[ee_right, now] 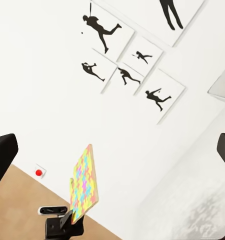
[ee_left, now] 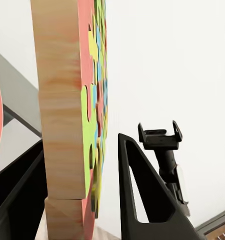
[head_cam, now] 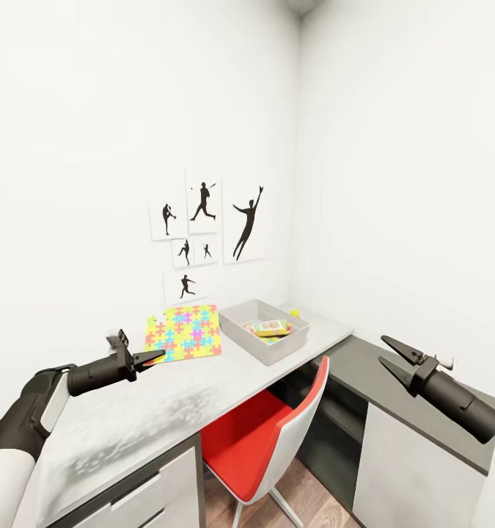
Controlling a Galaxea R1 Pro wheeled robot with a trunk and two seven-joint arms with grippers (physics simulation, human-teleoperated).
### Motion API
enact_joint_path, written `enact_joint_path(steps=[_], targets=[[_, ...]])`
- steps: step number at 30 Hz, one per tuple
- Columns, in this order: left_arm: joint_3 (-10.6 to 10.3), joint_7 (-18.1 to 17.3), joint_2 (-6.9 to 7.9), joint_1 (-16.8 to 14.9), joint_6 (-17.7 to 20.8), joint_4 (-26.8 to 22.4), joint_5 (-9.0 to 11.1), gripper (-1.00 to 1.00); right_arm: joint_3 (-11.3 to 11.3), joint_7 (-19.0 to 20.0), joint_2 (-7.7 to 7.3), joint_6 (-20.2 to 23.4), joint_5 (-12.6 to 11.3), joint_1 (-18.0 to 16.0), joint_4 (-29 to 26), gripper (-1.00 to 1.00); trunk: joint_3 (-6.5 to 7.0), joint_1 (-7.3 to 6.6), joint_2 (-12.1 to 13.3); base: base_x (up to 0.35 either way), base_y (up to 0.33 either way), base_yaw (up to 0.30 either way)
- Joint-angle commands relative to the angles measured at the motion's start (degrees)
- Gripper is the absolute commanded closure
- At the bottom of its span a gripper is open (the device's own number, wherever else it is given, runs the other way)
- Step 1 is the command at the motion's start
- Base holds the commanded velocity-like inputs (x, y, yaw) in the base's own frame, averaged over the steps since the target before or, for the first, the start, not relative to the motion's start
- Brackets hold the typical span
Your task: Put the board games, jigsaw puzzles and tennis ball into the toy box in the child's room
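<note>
My left gripper (head_cam: 153, 357) is shut on the near edge of a jigsaw puzzle (head_cam: 183, 334), a thin square of yellow, pink, green and blue pieces, and holds it over the white table (head_cam: 130, 418) left of the toy box. In the left wrist view the jigsaw puzzle's (ee_left: 67, 125) wooden edge sits between the fingers (ee_left: 142, 200). From the right wrist view the jigsaw puzzle (ee_right: 84, 182) stands out from the left gripper (ee_right: 67, 222). The grey toy box (head_cam: 236, 334) holds a board game (head_cam: 269, 328). The tennis ball (head_cam: 295, 313) lies just behind it. My right gripper (head_cam: 394, 358) is open over the dark unit.
A red and white chair (head_cam: 265, 433) is tucked under the table's right part. The lower dark grey-topped unit (head_cam: 364, 367) adjoins on the right. White drawers (head_cam: 152, 491) are below the near edge. Baseball silhouette pictures (head_cam: 207, 227) hang on the wall.
</note>
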Motion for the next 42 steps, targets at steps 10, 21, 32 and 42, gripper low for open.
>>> enact_joint_path(steps=[10,21,32,42], targets=[[1.5,-0.1,-0.07,0.0,0.5,0.6,0.3,1.00,-0.2,0.6,0.47,0.2,0.6,-0.1,0.1,-1.00,1.71,-2.19,4.0,0.000,0.000,0.000],[3.0,0.0,-0.18,0.0,0.5,0.8,0.3,1.00,-0.1,0.4,0.93,0.2,0.6,0.0,0.1,-1.00,3.94,-4.61,8.4,0.000,0.000,-0.070],[3.1,0.1,-0.23,0.0,0.5,0.9,0.3,1.00,0.0,0.3,1.38,0.2,0.6,-0.1,0.1,-1.00,6.63,-7.02,12.8,0.000,0.000,-0.191],[3.1,0.1,-0.20,0.0,0.5,0.9,0.2,1.00,0.1,0.2,1.46,0.2,0.6,0.0,0.1,-1.00,8.52,-9.22,16.8,0.000,0.000,-0.027]])
